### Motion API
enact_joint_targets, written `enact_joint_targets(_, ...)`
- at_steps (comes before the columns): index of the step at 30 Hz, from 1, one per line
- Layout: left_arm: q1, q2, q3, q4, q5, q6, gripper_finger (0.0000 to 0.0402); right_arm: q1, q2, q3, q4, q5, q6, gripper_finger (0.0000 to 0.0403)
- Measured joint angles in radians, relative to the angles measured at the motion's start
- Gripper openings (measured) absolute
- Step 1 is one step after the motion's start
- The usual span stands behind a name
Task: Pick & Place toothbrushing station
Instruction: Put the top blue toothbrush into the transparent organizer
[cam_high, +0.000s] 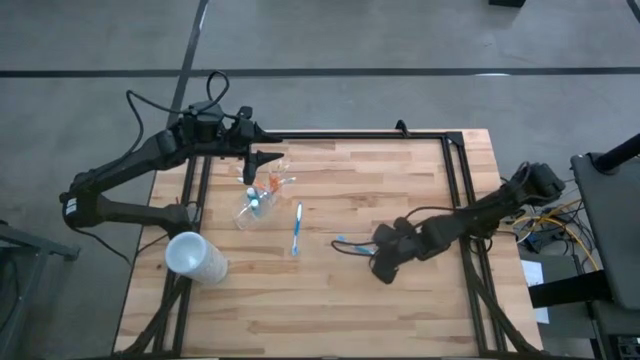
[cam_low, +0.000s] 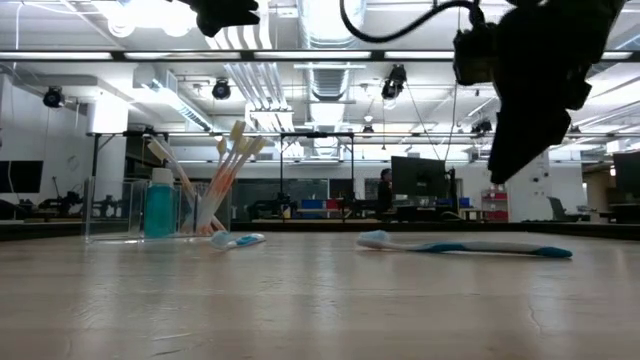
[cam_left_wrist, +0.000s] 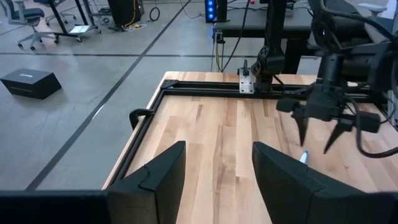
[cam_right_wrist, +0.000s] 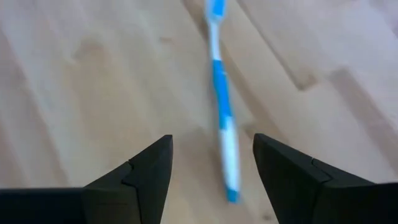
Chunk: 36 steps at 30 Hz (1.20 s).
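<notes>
A clear tumbler (cam_high: 250, 207) stands on the table's far left part, holding a blue-green bottle with a white cap and several white-orange toothbrushes (cam_low: 225, 175) that lean out of it. One white-blue toothbrush (cam_high: 297, 229) lies flat beside it. Another white-blue toothbrush (cam_high: 349, 243) lies flat mid-table, also seen in the low view (cam_low: 460, 246). My right gripper (cam_high: 378, 260) hangs open just above this brush's handle end (cam_right_wrist: 227, 168), fingers on either side, not touching. My left gripper (cam_high: 268, 156) is open and empty, raised near the far edge above the tumbler.
A larger frosted whitish cup (cam_high: 197, 257) lies at the table's left, near the tumbler. A black frame rail (cam_high: 350, 136) runs along the far edge and down both sides. Bare wood lies along the near half of the table.
</notes>
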<state>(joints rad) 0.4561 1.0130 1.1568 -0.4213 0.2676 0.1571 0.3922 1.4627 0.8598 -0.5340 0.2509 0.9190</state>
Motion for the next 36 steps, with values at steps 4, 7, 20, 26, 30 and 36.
enact_joint_targets(4,0.0,0.0,0.0,0.0,0.0,0.0,0.0191,-0.007,-0.007,-0.022,-0.042,0.015,-0.007,0.0219)
enact_joint_targets(7,0.0,0.0,0.0,0.0,0.0,0.0,0.0191,-0.007,0.017,-0.049,-0.034,0.015,-0.014,0.0219)
enact_joint_targets(20,0.0,0.0,0.0,0.0,0.0,0.0,0.0191,-0.007,0.055,-0.167,0.2,0.006,-0.059,0.0219)
enact_joint_targets(26,0.0,0.0,0.0,0.0,0.0,0.0,0.0191,-0.007,0.054,-0.236,0.338,0.003,-0.058,0.0219)
enact_joint_targets(30,0.0,0.0,0.0,0.0,0.0,0.0,0.0191,-0.007,0.054,-0.256,0.367,-0.009,-0.058,0.0219)
enact_joint_targets(36,0.0,0.0,0.0,0.0,0.0,0.0,0.0191,-0.006,0.069,-0.273,0.402,-0.011,-0.059,0.0219)
